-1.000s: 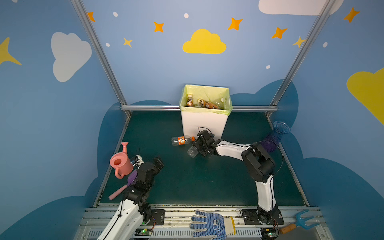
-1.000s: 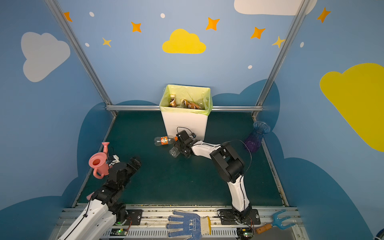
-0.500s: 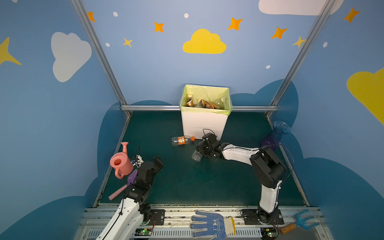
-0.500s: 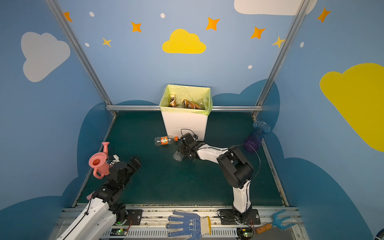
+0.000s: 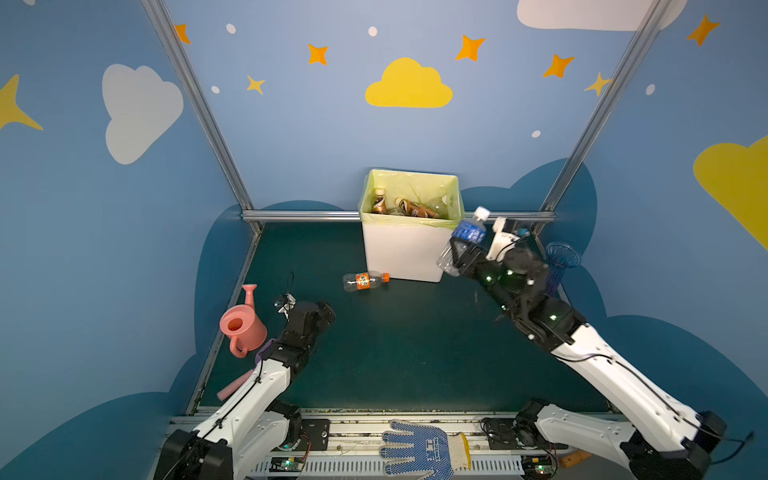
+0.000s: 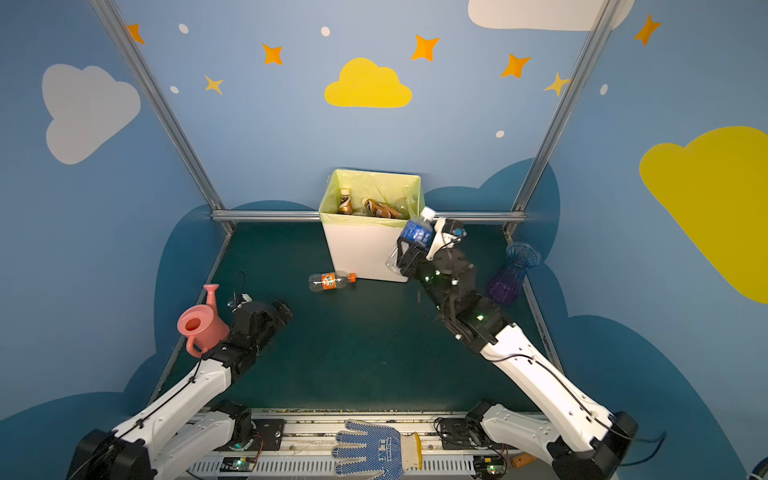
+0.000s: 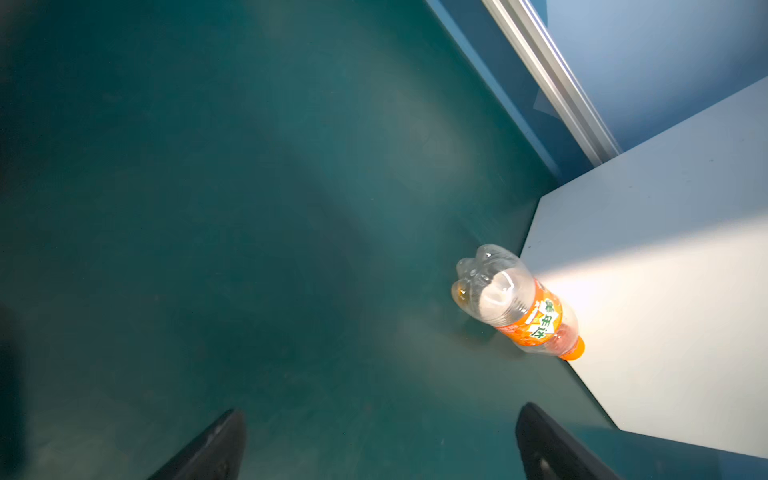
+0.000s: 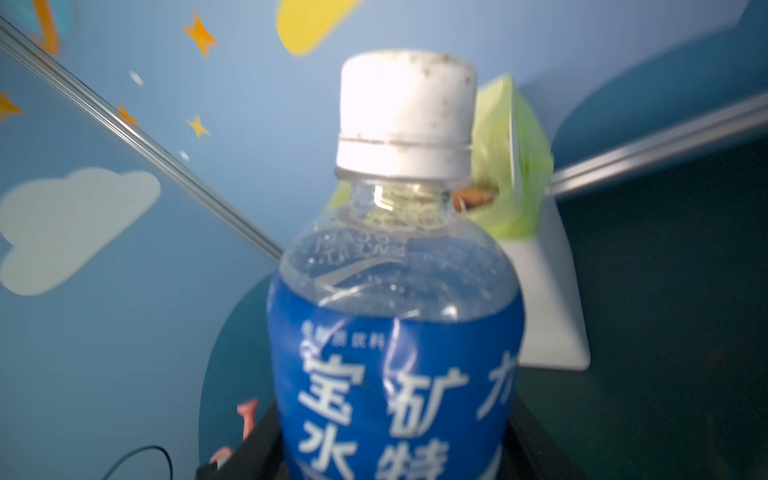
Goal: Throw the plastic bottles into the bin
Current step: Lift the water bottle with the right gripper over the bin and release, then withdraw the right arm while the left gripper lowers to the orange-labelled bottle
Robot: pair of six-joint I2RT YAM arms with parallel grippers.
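blue-label bottle (image 5: 467,233) clamped in right gripper (image 5: 459,258), long axis tilted, neck up toward bin (image 5: 399,254) rim; left gripper (image 7: 380,417) spread wide, empty

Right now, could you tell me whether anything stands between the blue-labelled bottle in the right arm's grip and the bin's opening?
Nothing visible does. The right tool holds the blue-label bottle aloft near the right front corner of the bin, cap near rim height. Only the bin's own bag-covered rim lies between; its mouth is open.
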